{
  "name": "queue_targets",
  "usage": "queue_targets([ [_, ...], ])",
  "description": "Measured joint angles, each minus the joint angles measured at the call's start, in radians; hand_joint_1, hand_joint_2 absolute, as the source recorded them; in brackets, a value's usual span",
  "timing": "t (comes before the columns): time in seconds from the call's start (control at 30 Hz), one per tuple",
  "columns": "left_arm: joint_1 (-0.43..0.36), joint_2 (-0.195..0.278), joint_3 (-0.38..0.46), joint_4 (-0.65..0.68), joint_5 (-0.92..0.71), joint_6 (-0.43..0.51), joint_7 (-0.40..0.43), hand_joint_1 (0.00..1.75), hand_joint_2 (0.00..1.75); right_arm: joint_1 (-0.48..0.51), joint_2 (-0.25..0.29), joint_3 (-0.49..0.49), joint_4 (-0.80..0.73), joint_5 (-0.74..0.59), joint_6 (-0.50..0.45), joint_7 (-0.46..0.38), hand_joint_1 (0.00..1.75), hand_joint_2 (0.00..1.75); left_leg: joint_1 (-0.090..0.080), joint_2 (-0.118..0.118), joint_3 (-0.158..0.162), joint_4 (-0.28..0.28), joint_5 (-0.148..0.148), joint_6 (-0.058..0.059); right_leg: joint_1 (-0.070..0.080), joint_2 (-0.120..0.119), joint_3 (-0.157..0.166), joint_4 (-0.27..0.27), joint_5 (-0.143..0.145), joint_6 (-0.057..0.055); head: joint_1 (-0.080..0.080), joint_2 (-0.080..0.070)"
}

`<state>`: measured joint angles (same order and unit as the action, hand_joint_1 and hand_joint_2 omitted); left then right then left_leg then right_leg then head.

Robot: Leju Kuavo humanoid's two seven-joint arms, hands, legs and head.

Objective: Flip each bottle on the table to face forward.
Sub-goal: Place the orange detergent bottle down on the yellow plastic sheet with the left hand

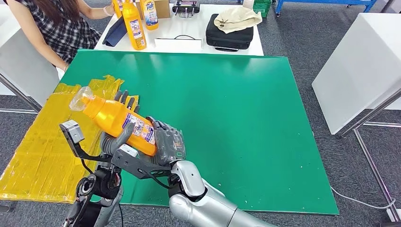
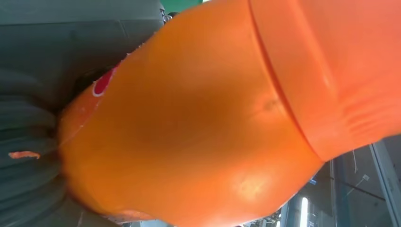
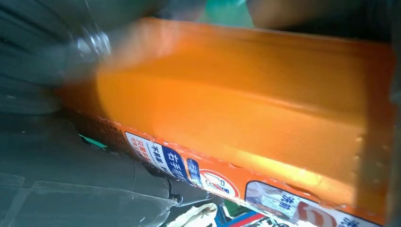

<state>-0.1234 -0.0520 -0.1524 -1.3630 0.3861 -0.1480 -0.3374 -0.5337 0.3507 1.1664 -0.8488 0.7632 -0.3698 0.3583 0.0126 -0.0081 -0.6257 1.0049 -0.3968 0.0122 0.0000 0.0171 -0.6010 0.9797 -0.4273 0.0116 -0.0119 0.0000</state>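
Holding one orange detergent bottle (image 1: 120, 124) up in the air, the left hand (image 1: 113, 142) and right hand (image 1: 168, 142) both grip it above the near left corner of the green bench (image 1: 246, 118). Next, I think, it must be turned and stood down facing forward.

Probably a lab: green work table (image 1: 236, 118), grey carpet (image 1: 293, 33), white benches (image 1: 359, 66).

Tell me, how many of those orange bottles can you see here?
4. One orange bottle is held tilted between the robot's left hand and right hand. Three more stand upright on the white table behind, partly cropped.
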Motion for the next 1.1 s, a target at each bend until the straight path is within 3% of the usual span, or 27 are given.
queue_targets([
  [0.27, -0.002, 0.0, 0.007, 0.014, 0.001, -0.013, -0.007, 0.05, 1.75, 0.008, 0.0, -0.013, 0.003, 0.014, 0.004, -0.035, 1.75, 1.75, 0.0, 0.0, 0.0, 0.0, 0.0, 0.0, 0.0, 0.0, 0.0, 0.0, 0.0, 0.0, 0.0, 0.0],
  [0.4, -0.008, 0.0, 0.003, 0.028, -0.001, -0.015, -0.014, 1.71, 1.75, 0.01, 0.0, -0.022, 0.007, 0.007, 0.01, -0.046, 1.75, 1.75, 0.0, 0.0, 0.0, 0.0, 0.0, 0.0, 0.0, 0.0, 0.0, 0.0, 0.0, 0.0, 0.0, 0.0],
  [1.1, -0.03, 0.0, 0.0, 0.05, 0.012, -0.01, -0.035, 1.75, 1.75, -0.021, -0.001, -0.024, 0.034, -0.08, 0.024, -0.086, 1.75, 1.75, 0.0, 0.0, 0.0, 0.0, 0.0, 0.0, 0.0, 0.0, -0.001, 0.0, 0.0, 0.0, 0.0, 0.0],
])
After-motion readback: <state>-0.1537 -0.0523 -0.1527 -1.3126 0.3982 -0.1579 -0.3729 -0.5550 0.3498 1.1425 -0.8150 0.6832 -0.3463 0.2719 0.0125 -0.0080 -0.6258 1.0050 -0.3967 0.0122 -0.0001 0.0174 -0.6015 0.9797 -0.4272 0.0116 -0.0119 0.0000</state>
